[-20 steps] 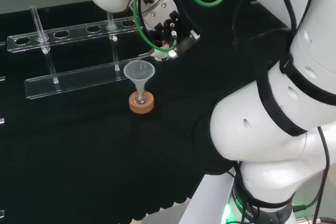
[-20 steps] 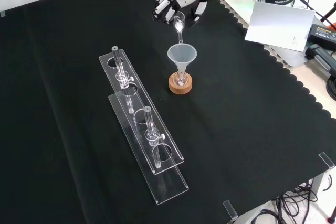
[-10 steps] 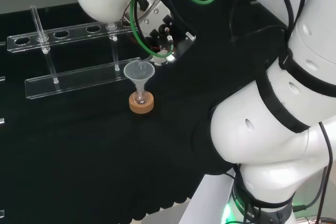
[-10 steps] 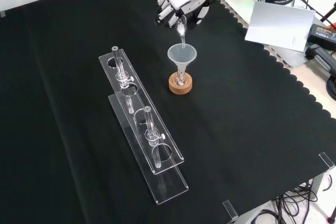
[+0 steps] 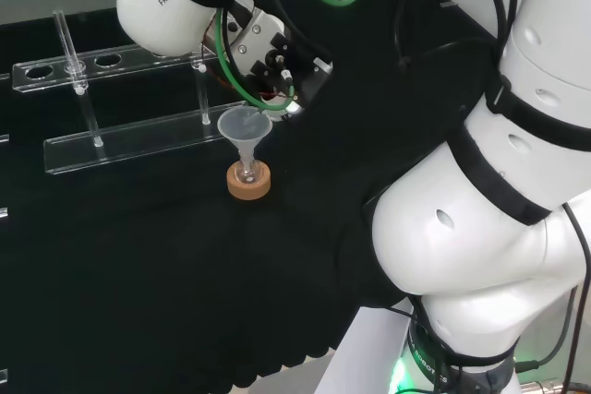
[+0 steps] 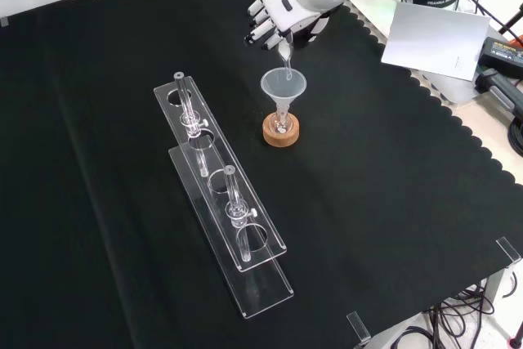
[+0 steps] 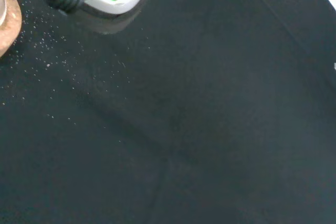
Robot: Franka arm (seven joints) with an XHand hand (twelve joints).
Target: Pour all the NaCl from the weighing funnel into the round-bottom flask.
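Black cloth bench (image 6: 392, 226) | hand (image 6: 278, 15) near far edge, fingers curled round weighing funnel (image 6: 285, 51), tipped spout-down over plastic funnel (image 6: 283, 87) | round-bottom flask (image 6: 280, 126) on cork ring (image 6: 280, 133) | judged light, brittle glass; hold by bulb.

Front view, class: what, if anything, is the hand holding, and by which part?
The hand holds the clear weighing funnel by its upper, wide end, fingers curled round it; the narrow spout points down over the plastic funnel.
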